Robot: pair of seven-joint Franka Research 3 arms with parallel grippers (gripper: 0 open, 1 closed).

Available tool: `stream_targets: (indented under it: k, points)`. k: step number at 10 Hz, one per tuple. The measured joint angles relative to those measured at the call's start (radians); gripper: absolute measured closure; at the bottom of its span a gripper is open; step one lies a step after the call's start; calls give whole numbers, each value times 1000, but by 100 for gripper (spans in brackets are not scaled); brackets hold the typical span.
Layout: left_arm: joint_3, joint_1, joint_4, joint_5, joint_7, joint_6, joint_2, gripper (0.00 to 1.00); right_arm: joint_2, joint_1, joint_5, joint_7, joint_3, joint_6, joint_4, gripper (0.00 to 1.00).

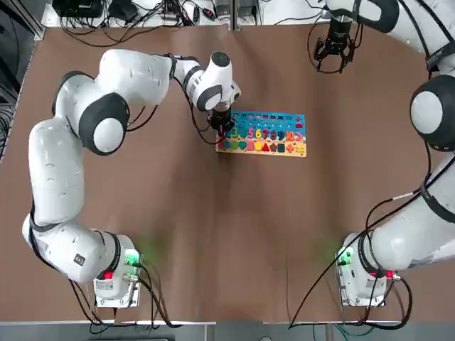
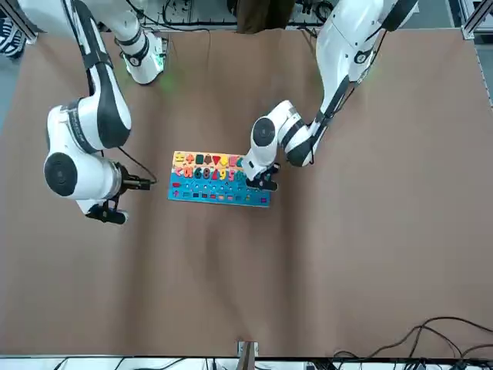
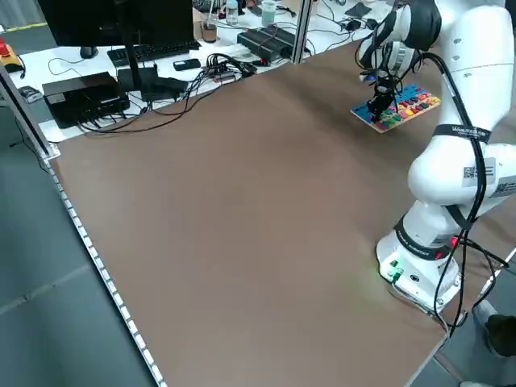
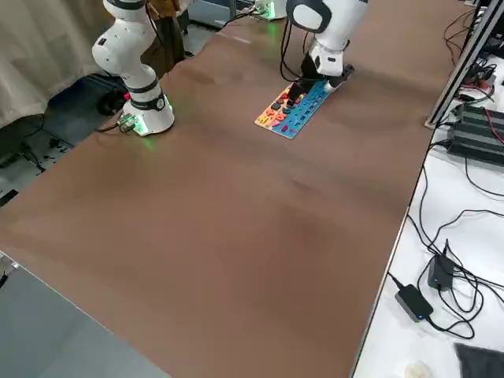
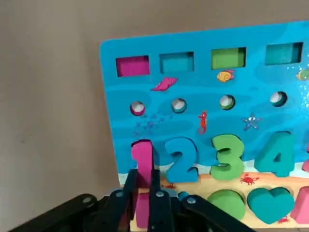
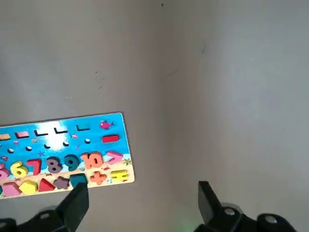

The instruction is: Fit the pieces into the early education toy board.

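Board first: we take the toy board as our landmark, lying flat on the brown table, its blue part toward the far edge and its tan strip toward our bases. Our left gripper stands over the board's left end, its fingers nearly closed on the pink "1" piece, which sits upright in the number row just beside the blue "2". Next along the row come the green "3" and the teal "4"; below them, in the tan strip, we see a green round shape and a teal heart. The gripper and its wrist hide the board's left corner from above.

Our right gripper hangs well apart from the board, up near the table's far edge, fingers spread wide and holding nothing. From its wrist we see the board's right end, with the orange "10" piece seated beside the "9".

Beyond the far edge of the table, past the board, lie cables and boxes on a white bench.
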Motion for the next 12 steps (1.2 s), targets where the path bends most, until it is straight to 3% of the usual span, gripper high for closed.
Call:
stream_targets:
  k: [6, 9, 12]
  points:
    - [5, 2, 25, 0, -2, -3, 15, 87, -85, -90, -1, -2, -9, -73, 17, 0]
    - [6, 2, 31, 0, -15, -3, 22, 87, -170, -135, -22, -43, -9, -125, 62, 0]
    - [7, 1, 31, 0, -26, -3, 22, 87, -198, -169, -39, -119, -10, -152, 113, 0]
